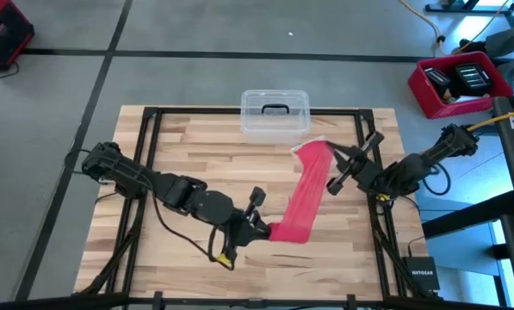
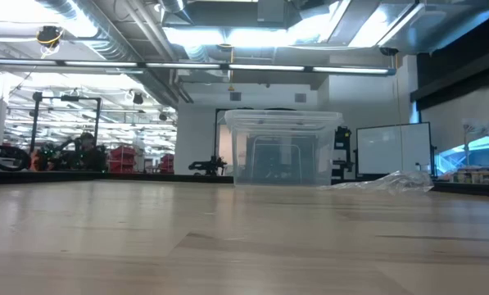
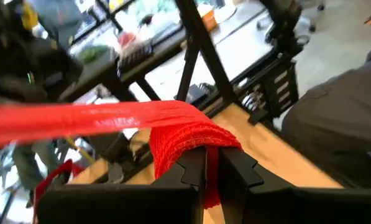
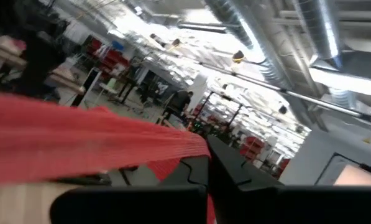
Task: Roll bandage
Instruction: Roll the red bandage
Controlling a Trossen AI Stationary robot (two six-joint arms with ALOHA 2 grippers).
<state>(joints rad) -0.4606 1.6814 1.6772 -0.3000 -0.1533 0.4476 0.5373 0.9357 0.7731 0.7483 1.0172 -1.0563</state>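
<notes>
- Item: bandage [image 1: 306, 195], a bright red woven strip, long and narrow. It is stretched as a flat band across the middle of the table [image 1: 188, 155], running from about 1 o'clock down to about 6 o'clock of the table's centre.
- Handling, judged: light and soft, with no stiffness of its own. It drapes and folds over the fingers in the left wrist view. The ribbed weave should give friction, so it is unlikely to slip. It is not fragile, but it will sag or twist if tension is lost.
- Where to hold, judged: at the two ends, pinched across the width, as it is taken now. Rolling should start from the near end.
- Left gripper [image 1: 258, 226]: closed on the near end of the bandage, with cloth bunched over its fingers [image 3: 191, 169]. The arm reaches in high from 9 o'clock.
- Right gripper [image 1: 336, 169]: clamped fully on the far end. The arm comes in from 3 o'clock.
- Also present: clear plastic box [image 1: 275, 114] at the 12 o'clock edge, just beyond the bandage's far end.
</notes>
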